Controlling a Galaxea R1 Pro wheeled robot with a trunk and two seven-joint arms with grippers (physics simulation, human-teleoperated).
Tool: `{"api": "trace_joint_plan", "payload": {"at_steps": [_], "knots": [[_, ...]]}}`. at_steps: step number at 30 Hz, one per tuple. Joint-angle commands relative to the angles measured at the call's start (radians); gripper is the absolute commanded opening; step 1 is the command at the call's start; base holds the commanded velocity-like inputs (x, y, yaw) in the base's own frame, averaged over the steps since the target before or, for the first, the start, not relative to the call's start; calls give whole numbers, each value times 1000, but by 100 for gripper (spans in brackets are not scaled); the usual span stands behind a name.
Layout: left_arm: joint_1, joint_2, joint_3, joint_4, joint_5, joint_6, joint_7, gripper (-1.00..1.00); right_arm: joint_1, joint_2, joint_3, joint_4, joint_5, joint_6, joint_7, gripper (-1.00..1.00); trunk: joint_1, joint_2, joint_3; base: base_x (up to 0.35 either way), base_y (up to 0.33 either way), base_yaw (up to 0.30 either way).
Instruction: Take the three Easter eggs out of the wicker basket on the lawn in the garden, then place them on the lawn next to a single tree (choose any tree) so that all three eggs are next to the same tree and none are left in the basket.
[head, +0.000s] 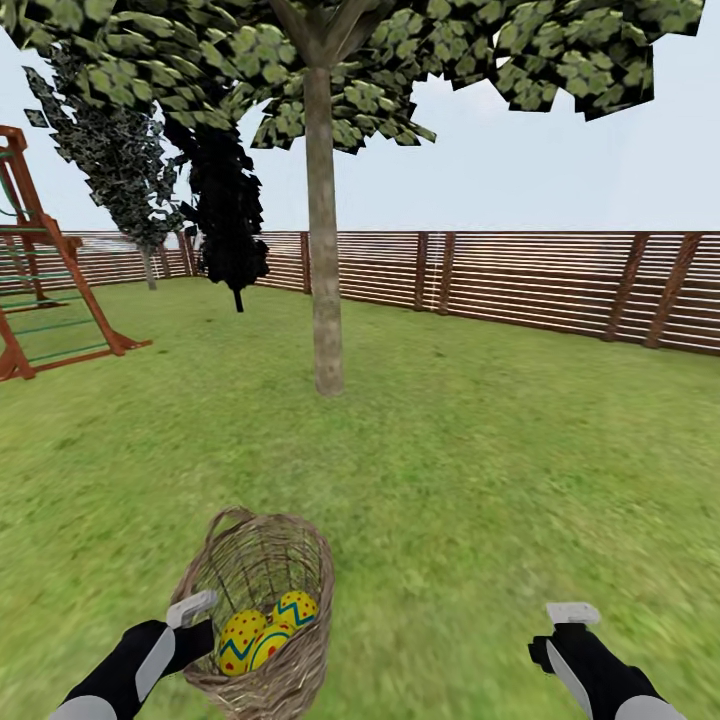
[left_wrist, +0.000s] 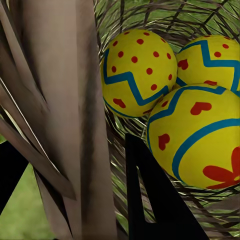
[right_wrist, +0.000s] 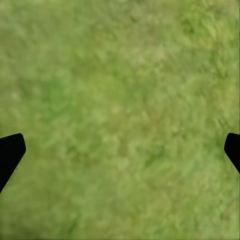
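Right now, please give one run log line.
left gripper: on basket rim | eggs: three inside | right gripper: open over grass

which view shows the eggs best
The left wrist view: all three eggs sit close up inside the basket, zigzags and red dots sharp. The head view shows them small, bunched in the basket near the left gripper. The right wrist view looks at grass.
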Motion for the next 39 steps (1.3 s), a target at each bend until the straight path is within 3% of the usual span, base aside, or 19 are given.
{"api": "trace_joint_plan", "payload": {"at_steps": [1, 39], "knots": [[0, 0, 4, -2, 13, 6, 2, -100, 0, -1, 8, -2, -8, 6, -6, 100, 1, -1, -1, 329, 0, 0], [0, 1, 4, -2, 13, 6, 1, -100, 0, -1, 8, -2, -8, 6, -6, 100, 1, -1, -1, 329, 0, 0]]}}
